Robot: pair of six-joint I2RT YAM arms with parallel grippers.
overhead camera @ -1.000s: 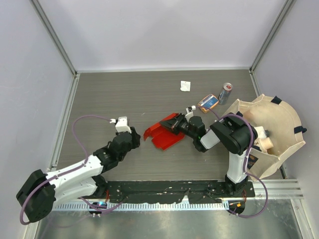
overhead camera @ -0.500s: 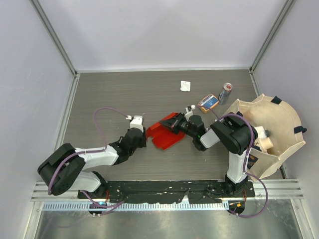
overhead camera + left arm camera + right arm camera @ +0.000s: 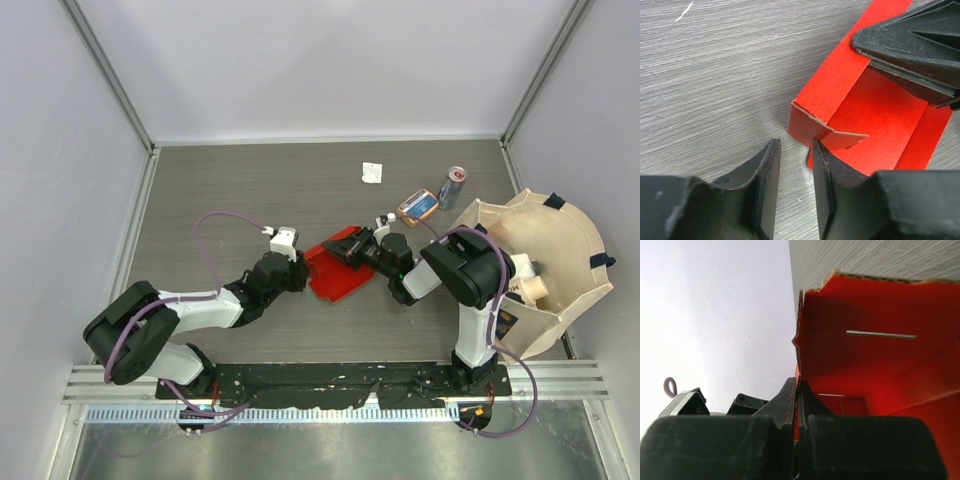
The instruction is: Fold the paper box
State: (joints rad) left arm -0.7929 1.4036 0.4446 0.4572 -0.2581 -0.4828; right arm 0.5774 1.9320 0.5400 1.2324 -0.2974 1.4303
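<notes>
You have the paper box (image 3: 338, 278) at the centre of the top view. It lies on the table (image 3: 200, 190) as a half-raised red tray between the two arms. Your right gripper (image 3: 347, 247) is clenched on the box's upper-left wall, with the red card pinched between its fingers. Your left gripper (image 3: 796, 150) sits at the bottom of its wrist view, just beside the box's near corner flap. Its jaws stand a narrow gap apart with nothing between them.
</notes>
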